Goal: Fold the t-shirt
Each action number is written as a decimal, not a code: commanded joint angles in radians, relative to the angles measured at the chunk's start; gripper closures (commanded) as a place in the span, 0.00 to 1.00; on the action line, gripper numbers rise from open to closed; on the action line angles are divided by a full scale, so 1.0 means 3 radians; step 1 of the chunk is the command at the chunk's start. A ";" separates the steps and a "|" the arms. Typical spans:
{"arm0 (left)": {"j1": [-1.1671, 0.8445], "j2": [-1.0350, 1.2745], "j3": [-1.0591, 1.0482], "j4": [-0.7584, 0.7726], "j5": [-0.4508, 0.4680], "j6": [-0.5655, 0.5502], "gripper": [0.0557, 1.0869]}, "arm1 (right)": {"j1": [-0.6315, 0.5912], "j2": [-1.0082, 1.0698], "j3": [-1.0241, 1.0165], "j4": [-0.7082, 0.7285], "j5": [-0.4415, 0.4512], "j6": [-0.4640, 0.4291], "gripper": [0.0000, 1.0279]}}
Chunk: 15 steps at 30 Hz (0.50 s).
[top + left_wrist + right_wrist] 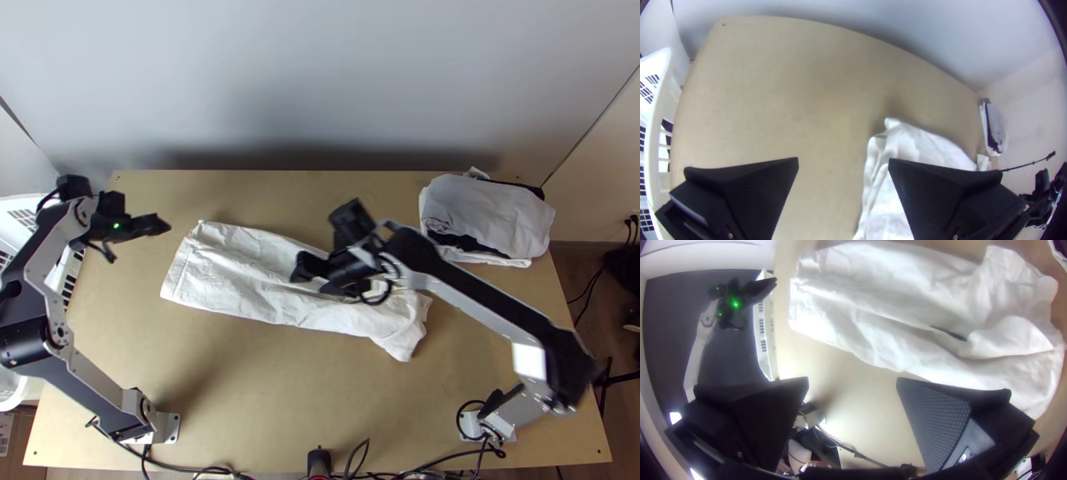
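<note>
The white t-shirt (232,268) lies in a long strip across the tabletop (264,400), both sets of jaws spread with nothing between them, and its light, limp cloth will probably slump or crease, so each end is best pinched through all its layers.

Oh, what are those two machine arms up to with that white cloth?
They appear to be folding a white t-shirt, which lies in a long, wrinkled strip. The right gripper is open above it; the left gripper is open off one end. Neither holds it. More folded cloth sits at the table's far right.
</note>
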 commanded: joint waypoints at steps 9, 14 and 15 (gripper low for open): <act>-0.0017 -0.0104 -0.0868 0.0537 -0.0515 0.0277 0.05 | 0.0076 0.1520 0.0748 0.0353 -0.0196 -0.0355 0.11; -0.0069 -0.0063 -0.0879 0.0522 -0.0095 -0.0050 0.05 | -0.0016 0.1694 0.0809 0.0455 -0.0196 -0.0390 0.11; -0.0063 -0.0068 -0.0879 0.0501 0.0032 -0.0091 0.05 | -0.0021 0.1704 0.0809 0.0455 -0.0196 -0.0401 0.11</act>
